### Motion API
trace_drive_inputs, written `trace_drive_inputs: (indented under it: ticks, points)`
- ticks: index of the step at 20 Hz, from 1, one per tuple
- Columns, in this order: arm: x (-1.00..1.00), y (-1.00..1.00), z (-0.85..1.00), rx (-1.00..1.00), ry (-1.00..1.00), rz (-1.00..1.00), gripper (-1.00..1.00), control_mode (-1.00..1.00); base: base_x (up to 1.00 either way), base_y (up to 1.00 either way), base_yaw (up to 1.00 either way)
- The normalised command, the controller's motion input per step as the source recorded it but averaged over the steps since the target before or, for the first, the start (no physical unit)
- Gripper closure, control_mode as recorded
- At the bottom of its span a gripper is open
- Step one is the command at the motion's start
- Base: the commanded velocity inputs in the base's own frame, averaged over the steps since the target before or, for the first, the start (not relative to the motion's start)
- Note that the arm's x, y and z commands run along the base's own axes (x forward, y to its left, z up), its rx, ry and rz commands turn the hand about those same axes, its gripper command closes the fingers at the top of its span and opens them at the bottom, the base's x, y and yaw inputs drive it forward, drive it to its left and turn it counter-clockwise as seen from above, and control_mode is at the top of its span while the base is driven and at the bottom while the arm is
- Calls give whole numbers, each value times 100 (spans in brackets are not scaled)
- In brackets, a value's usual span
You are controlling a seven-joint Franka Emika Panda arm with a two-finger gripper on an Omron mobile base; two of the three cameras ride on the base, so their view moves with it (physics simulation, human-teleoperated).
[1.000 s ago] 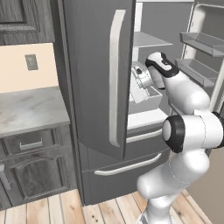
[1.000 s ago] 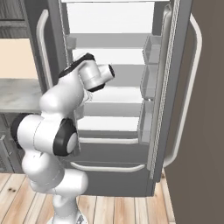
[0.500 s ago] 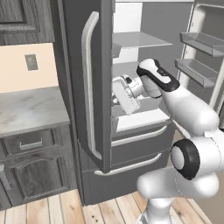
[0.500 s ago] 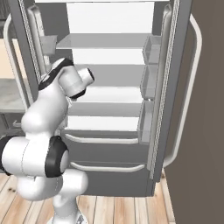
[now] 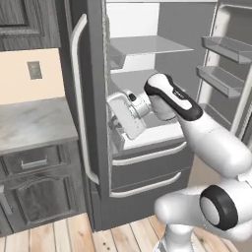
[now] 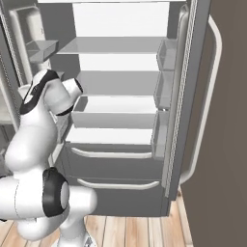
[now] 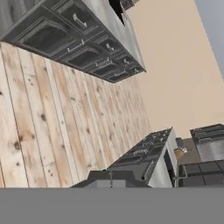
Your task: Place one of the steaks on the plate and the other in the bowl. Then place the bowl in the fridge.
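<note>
In front of the open fridge [image 6: 120, 96], the arm reaches across the white shelves with its gripper [image 5: 123, 120] by the left door's inner edge, jaws shut tight on nothing I can see. The hand view looks down a plank floor [image 7: 48, 113] past grey cabinets [image 7: 83, 39].

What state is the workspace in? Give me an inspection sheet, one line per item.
Surface: grey marble counter left of the fridge; white shelves inside it.
Job's things: fridge with both doors open, lower drawers shut.
Clutter: nothing seen.
Grippers: gripper shut, holding nothing, by the left door's inner edge and pointing away from the shelves.
Cables: nothing seen.
Surroundings: dark cabinets, wall outlet, wood floor.
</note>
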Motion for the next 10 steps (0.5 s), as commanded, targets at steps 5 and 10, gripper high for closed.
trace_drive_inputs:
  ticks: [5,10]
  points:
    - [-38,54,20,0,-6,1,100,-100,0,0,0]
    - [-93,-55,34,0,-21,-10,100,-100,0,0,0]
